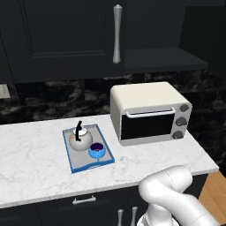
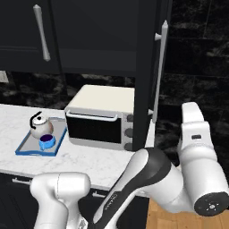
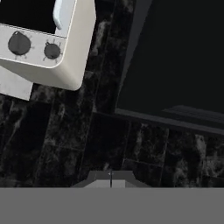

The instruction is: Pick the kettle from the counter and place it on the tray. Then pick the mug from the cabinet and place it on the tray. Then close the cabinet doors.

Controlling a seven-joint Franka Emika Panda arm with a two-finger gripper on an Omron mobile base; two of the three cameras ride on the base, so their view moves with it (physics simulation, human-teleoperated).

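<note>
The white kettle [image 1: 80,140] [image 2: 41,126] with its black handle stands on the blue-rimmed tray [image 1: 73,167] [image 2: 26,150] on the marble counter [image 1: 31,154]. The blue mug [image 1: 97,151] [image 2: 47,142] sits on the tray beside the kettle. The cabinet's left door [image 1: 66,35] [image 2: 20,36] is shut. Its right door [image 2: 145,67] stands swung out, seen edge-on, leaving the dark shelf [image 1: 163,59] bare. My gripper [image 3: 111,176] is shut on nothing and faces the black backsplash near a black cabinet panel [image 3: 175,57]. My wrist [image 2: 193,120] rises just right of the open door.
A cream toaster oven [image 1: 150,112] [image 2: 100,118] [image 3: 52,39] stands on the counter right of the tray, under the open cabinet. The counter ends right of it, above wooden floor [image 1: 216,190]. Dark drawers [image 1: 84,201] run below.
</note>
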